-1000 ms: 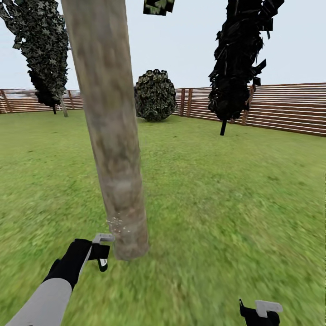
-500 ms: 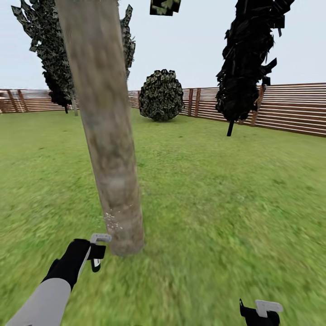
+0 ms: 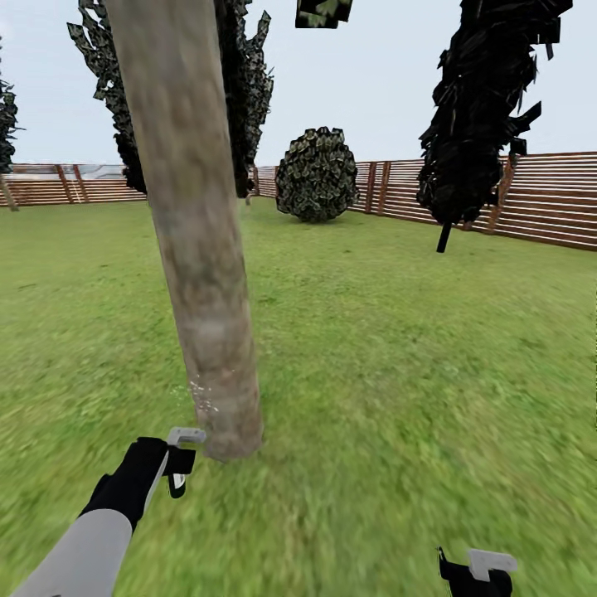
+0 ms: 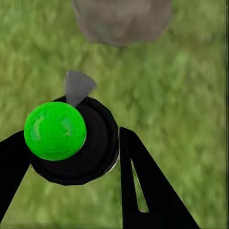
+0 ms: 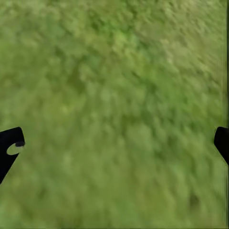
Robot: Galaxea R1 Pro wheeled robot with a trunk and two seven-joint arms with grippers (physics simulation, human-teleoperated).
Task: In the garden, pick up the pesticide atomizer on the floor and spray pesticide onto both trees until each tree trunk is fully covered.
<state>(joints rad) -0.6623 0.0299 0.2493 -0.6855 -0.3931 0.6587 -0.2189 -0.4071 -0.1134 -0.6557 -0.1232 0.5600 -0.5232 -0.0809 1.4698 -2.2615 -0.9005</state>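
Left gripper (image 4: 71,157): fingers pinch the pesticide atomizer (image 4: 76,138), a black round body with a bright green cap and a grey nozzle; no label or writing can be read on it.

Tree trunk (image 3: 199,249): thick, mottled beige-grey, its base just ahead of the left gripper (image 3: 178,464), close but apart, with fine white specks low on the near side.

Right gripper (image 5: 114,143): fingertips spread wide at the frame edges, nothing between them, lawn (image 3: 398,373) beneath.

Open grass runs ahead and to the right, up to the slatted wooden fence (image 3: 547,199).
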